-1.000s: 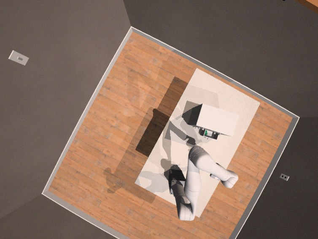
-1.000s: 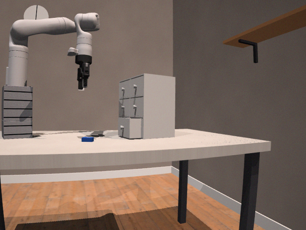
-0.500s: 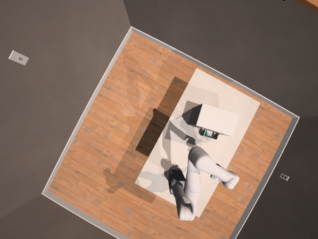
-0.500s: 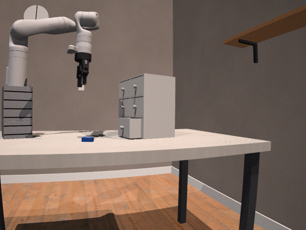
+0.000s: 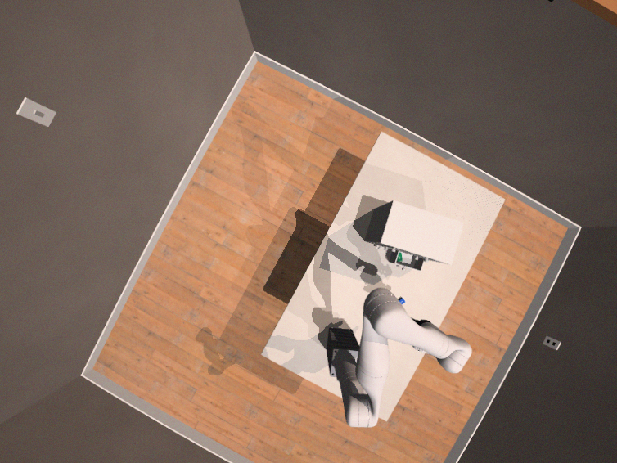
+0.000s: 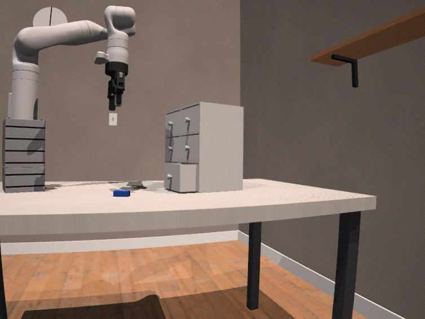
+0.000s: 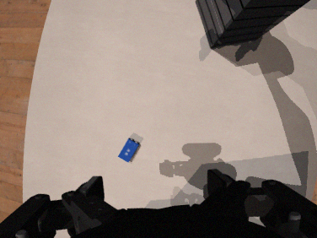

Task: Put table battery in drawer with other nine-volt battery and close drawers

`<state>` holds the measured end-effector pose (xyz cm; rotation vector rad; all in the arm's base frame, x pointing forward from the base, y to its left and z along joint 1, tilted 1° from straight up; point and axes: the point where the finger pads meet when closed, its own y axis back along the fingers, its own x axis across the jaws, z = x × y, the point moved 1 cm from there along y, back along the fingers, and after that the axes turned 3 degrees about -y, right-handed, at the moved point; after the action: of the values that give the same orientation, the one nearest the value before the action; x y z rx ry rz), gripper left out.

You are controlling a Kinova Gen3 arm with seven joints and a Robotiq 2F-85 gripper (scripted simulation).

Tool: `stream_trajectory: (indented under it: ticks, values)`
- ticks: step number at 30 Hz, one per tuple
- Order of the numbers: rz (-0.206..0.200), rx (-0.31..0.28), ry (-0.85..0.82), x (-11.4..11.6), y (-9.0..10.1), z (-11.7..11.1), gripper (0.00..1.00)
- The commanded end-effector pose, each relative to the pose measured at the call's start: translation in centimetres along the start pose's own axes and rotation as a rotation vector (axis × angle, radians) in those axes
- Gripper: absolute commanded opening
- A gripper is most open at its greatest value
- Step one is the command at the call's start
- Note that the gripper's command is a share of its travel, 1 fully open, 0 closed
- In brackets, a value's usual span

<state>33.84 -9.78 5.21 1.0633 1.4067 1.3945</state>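
Observation:
The blue nine-volt battery [image 6: 121,193] [image 7: 130,148] [image 5: 401,300] lies flat on the white table [image 6: 260,200], left of the chest. The small white chest [image 6: 219,147] [image 5: 423,231] has several drawers. Its lower right drawer [image 6: 180,177] [image 5: 407,260] is pulled partly out, and a green thing [image 5: 398,257] shows inside it from above. The other drawers are pushed in. My gripper [image 6: 115,107] [image 7: 155,185] is open and empty. It hangs high above the table and points down. In the wrist view the battery lies a little left of it.
The arm's dark ribbed pedestal [image 6: 23,154] [image 7: 253,0] stands at the table's left end. A wooden wall shelf [image 6: 370,38] hangs high at the right. The table's edge and the wooden floor [image 7: 17,73] lie beyond the battery.

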Motion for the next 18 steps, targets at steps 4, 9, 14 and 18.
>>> stream_trajectory:
  ticks: [4,9,14,18]
  values:
    - [0.0,-0.003,0.003,-0.2,0.1,0.9,1.0]
    - [0.0,-0.003,0.003,-0.5,0.1,2.0,1.0]
    - [0.0,-0.003,0.003,-1.4,0.1,4.8,1.0]
    - [0.0,-0.003,0.003,-2.1,0.1,6.9,1.0]
